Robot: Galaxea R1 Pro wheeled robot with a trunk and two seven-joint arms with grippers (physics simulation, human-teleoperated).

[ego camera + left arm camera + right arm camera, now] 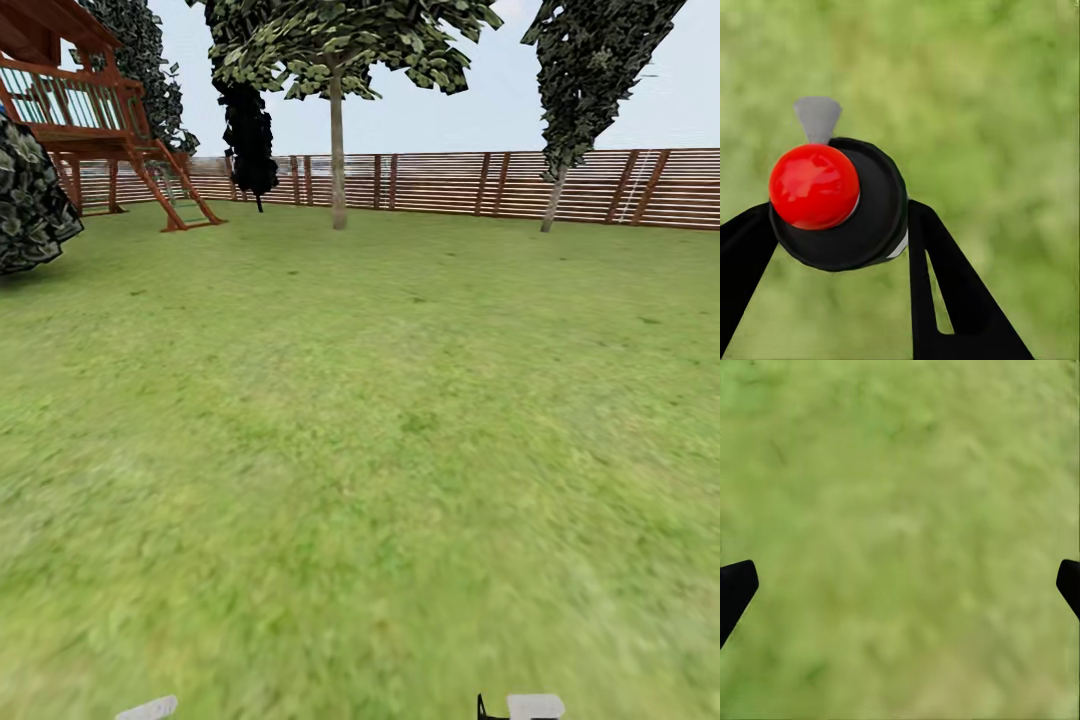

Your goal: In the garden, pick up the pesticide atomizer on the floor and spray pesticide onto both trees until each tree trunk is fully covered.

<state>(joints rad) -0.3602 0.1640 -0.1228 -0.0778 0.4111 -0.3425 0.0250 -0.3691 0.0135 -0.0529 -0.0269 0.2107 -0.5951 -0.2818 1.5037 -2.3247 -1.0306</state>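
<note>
The lawn (360, 450) stretches to the fence (500, 185); a bare trunk (338, 150) stands far off, unsprayed. The left gripper (840, 225) pinches the atomizer (840, 202), already picked up. The right gripper (900, 585) hangs spread.

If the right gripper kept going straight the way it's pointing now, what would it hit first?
Most likely the grass floor. The right gripper is open, its fingertips wide apart, with nothing but blurry green lawn ahead. How far off the ground lies is unclear.
</note>
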